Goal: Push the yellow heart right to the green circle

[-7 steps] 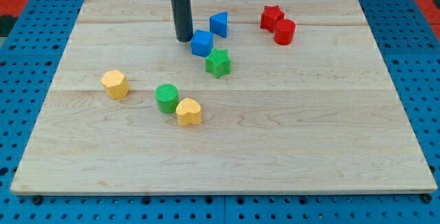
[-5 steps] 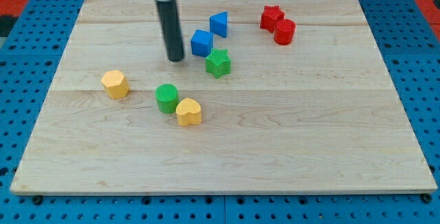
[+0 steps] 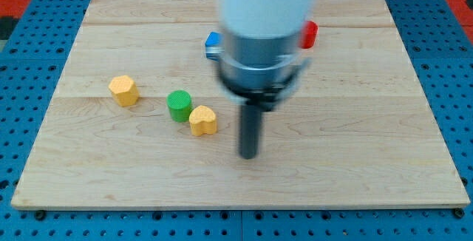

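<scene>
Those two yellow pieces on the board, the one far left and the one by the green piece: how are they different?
Shape: the yellow heart has a notched, two-lobed top, while the yellow block at the view's left looks many-sided, like a hexagon.
Company: the heart sits right against the green circle; the hexagon-like block stands alone.
Nearness to my tip: the heart is close, to its left; the other lies far off.
Both share the same yellow and similar size.
</scene>
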